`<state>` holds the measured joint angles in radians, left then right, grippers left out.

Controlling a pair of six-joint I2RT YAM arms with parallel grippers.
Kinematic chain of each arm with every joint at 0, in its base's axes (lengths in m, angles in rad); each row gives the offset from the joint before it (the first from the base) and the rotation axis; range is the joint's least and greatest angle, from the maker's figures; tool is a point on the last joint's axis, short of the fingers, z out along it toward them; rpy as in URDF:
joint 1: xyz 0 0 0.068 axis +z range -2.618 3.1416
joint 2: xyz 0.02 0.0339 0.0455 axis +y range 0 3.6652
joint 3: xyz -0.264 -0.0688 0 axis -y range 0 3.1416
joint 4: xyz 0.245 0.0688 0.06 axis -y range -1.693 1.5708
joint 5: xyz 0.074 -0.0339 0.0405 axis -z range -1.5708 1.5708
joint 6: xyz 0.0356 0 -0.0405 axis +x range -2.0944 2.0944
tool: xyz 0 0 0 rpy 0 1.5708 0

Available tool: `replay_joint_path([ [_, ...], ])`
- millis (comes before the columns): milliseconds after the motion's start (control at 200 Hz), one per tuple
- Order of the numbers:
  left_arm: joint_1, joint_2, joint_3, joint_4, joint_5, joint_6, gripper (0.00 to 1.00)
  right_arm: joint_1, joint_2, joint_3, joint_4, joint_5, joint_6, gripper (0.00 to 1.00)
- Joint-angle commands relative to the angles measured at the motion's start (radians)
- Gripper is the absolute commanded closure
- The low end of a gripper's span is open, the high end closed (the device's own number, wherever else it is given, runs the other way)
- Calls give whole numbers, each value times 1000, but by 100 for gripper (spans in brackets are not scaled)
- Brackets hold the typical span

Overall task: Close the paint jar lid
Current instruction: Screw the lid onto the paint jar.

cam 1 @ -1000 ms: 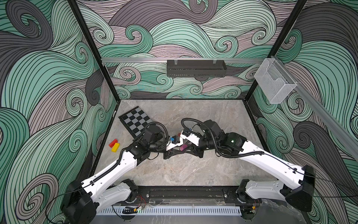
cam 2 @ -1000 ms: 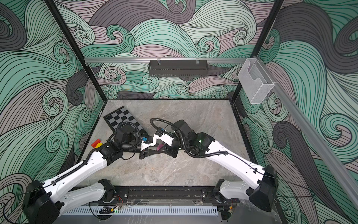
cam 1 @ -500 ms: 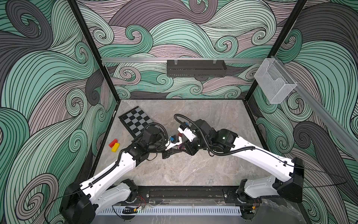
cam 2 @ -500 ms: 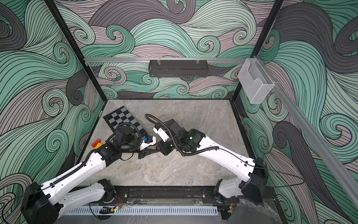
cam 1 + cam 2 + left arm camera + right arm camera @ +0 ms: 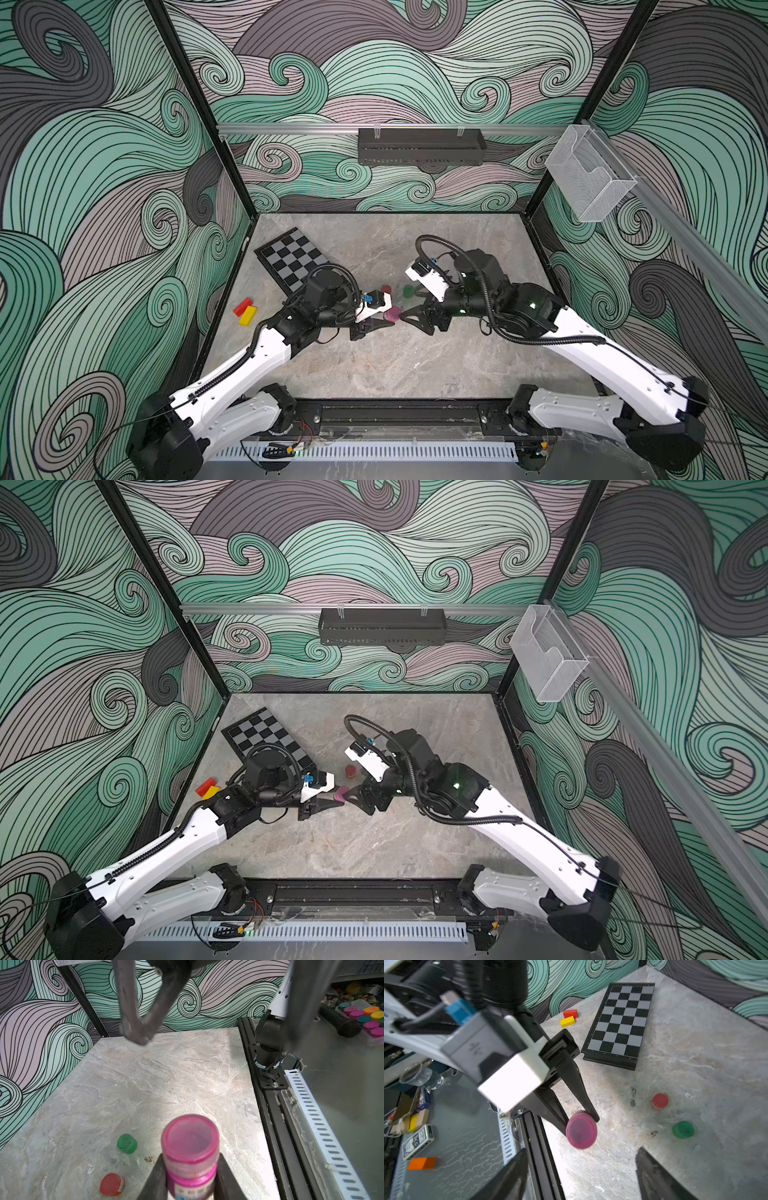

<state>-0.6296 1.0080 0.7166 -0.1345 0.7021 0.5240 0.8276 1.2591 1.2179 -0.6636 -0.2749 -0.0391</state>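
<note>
Pink paint jar (image 5: pixel 190 1147) near the middle of the table (image 5: pixel 374 365), clamped at its body by the left gripper (image 5: pixel 578 1122); white-and-blue label (image 5: pixel 193 1189), print too blurred to read; see-through pink lid (image 5: pixel 190 1136) sits on top; right gripper (image 5: pixel 582 1152) spread wide, just beside it, empty.

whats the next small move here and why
Probably lower the pink jar to the table and open the left gripper: its lid looks seated, the left gripper is shut on the jar, and the right gripper stands open, apart from it.
</note>
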Motion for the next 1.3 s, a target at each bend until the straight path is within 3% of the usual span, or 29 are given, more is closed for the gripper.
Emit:
replay_joint_path([
  [0, -5, 1, 30, -5, 72, 29, 76, -36, -13, -48, 39, -117, -218, 14],
  [180, -5, 13, 38, -42, 163, 62, 76, -43, -41, -123, 74, -187, -475, 20],
  [315, -5, 29, 49, -73, 203, 88, 76, -42, -6, -122, 80, -254, -577, 28],
  [680, -5, 40, 60, -90, 143, 104, 77, -36, 117, -79, 74, -321, -628, 41],
  [1291, -5, 45, 47, -56, 138, 87, 76, -21, 142, -70, 91, -314, -630, 55],
])
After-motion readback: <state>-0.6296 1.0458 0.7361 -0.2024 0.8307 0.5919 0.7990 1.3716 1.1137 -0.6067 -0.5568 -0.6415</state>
